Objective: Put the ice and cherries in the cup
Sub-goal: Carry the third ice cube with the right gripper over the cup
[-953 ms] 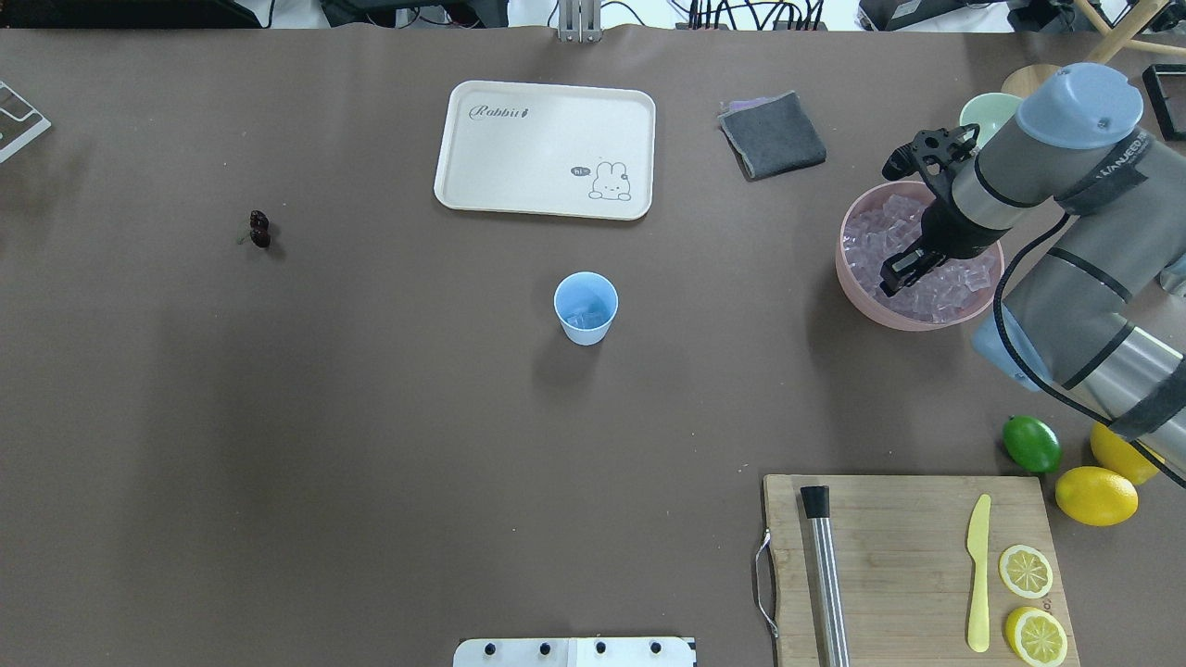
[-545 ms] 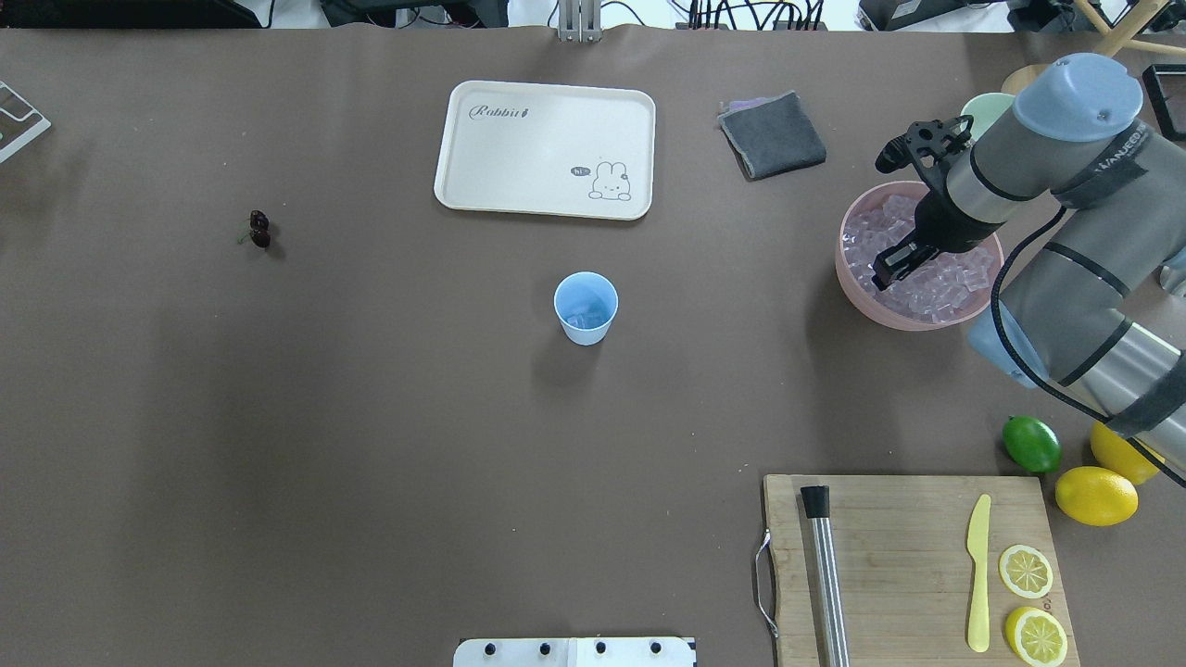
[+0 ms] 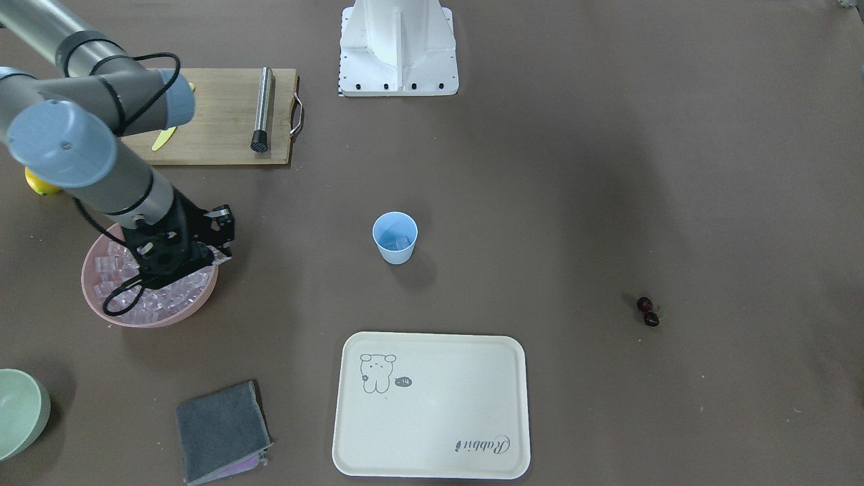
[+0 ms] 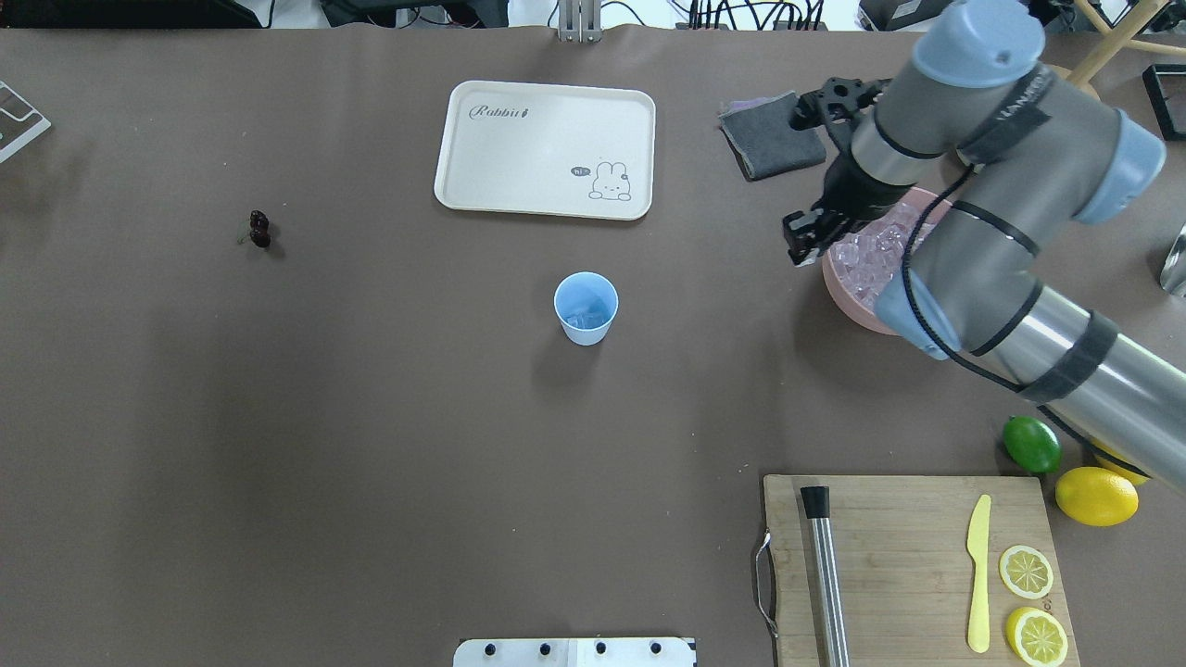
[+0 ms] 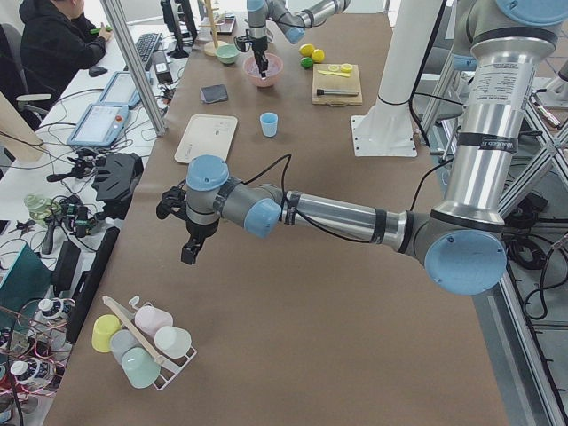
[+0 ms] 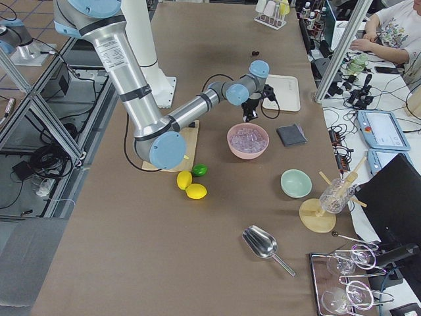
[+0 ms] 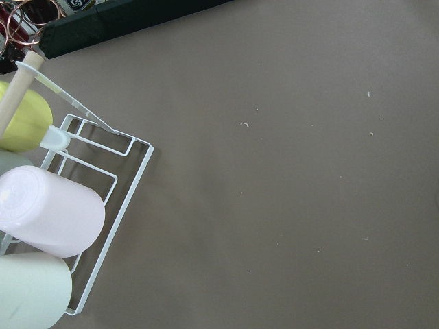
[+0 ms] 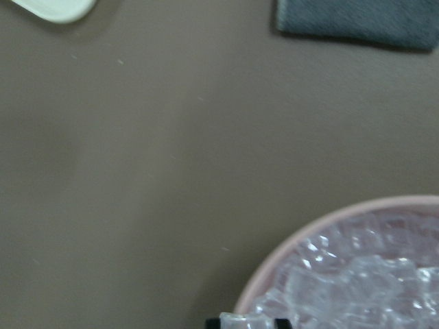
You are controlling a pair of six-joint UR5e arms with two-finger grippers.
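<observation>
The light-blue cup [image 4: 586, 308] stands upright mid-table with a little ice inside; it also shows in the front view [image 3: 395, 237]. The pink bowl [image 4: 839, 287] holds many ice cubes [image 4: 866, 259]. My right gripper [image 4: 801, 239] hangs over the bowl's rim on the cup side and is shut on an ice cube [image 8: 240, 319], seen between its tips in the right wrist view. The cherries [image 4: 259, 229] lie far left on the table. My left gripper [image 5: 189, 253] shows only in the left exterior view, far from the cup; I cannot tell its state.
A cream tray [image 4: 545, 148] and a grey cloth [image 4: 772, 134] lie beyond the cup. A cutting board [image 4: 913, 565] with knife, steel tube and lemon slices lies front right, with a lime [image 4: 1031, 443] and lemons beside it. A wire cup rack [image 7: 82, 205] is near the left arm.
My right gripper has lifted out of the ice in the pink bowl and swung left, past the bowl's rim toward the cup. The cup and cherries have not moved.
</observation>
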